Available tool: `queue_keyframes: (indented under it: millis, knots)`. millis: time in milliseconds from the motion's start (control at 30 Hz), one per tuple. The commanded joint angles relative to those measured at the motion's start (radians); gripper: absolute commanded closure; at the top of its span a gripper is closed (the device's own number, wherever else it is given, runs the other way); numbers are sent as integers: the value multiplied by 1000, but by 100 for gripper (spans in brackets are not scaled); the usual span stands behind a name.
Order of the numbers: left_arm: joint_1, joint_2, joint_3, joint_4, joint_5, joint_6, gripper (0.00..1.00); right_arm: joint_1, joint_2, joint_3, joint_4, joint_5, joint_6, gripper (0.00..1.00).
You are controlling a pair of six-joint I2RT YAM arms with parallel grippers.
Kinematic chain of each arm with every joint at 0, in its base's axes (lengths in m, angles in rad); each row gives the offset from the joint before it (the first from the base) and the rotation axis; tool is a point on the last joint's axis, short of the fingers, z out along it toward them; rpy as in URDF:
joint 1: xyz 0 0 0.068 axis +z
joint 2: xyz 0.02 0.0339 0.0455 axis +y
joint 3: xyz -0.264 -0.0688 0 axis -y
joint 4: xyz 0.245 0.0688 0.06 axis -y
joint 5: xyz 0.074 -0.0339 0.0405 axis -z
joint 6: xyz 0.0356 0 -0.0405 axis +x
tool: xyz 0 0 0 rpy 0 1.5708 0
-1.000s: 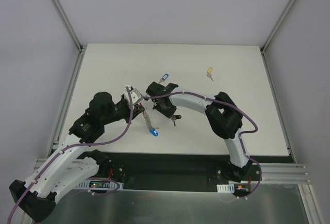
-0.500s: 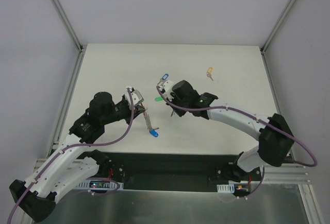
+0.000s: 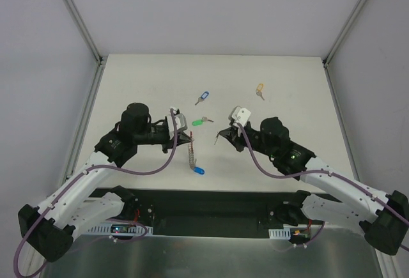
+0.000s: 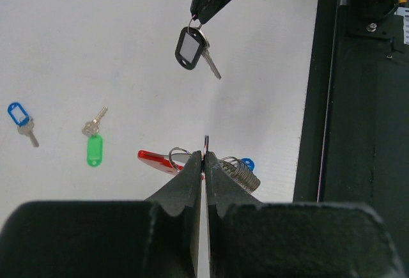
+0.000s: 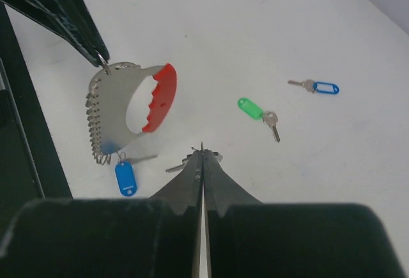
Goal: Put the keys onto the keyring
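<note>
Fingers (image 4: 185, 182) of the left arm are clenched on a thin metal ring at the top of the keyring (image 3: 190, 151). The keyring hangs below them as a large loop above the near-centre area of the worktop (image 3: 287, 99). In the right wrist view, the glossy red band (image 5: 163, 96) forms one side of the loop and the grey ribbed strap (image 5: 94, 124) forms the other. One blue-tagged key (image 5: 126, 177) is already threaded on the loop and hangs at its lowest point. Whether this key touches the worktop cannot be determined.

Fingers (image 5: 220, 188) of the right arm are clenched on the split ring of the black-tagged key (image 4: 190, 45). Tag and blade dangle below the fingertips, clear of the worktop. The black-tagged key is near the keyring but apart from it, to its right in the top view.

Three keys lie loose on the worktop:
- The green-tagged key (image 3: 199, 123) lies between the two grippers, slightly beyond them.
- The second blue-tagged key (image 3: 203, 96) lies just beyond the green-tagged key.
- The yellow-tagged key (image 3: 259, 89) lies well apart, toward the far right.
</note>
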Motion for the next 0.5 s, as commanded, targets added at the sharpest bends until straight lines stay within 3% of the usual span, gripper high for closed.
queue_keyframes:
  millis: [0, 200, 467]
  knots:
    - [12, 62, 98, 42, 187, 96, 100, -16, -85, -50, 177, -130, -14, 99]
    - [11, 112, 123, 42, 281, 178, 100, -30, -135, -85, 212, -239, -14, 99]
    - [11, 90, 62, 42, 305, 240, 100, -33, -56, -48, 253, -337, 23, 99]
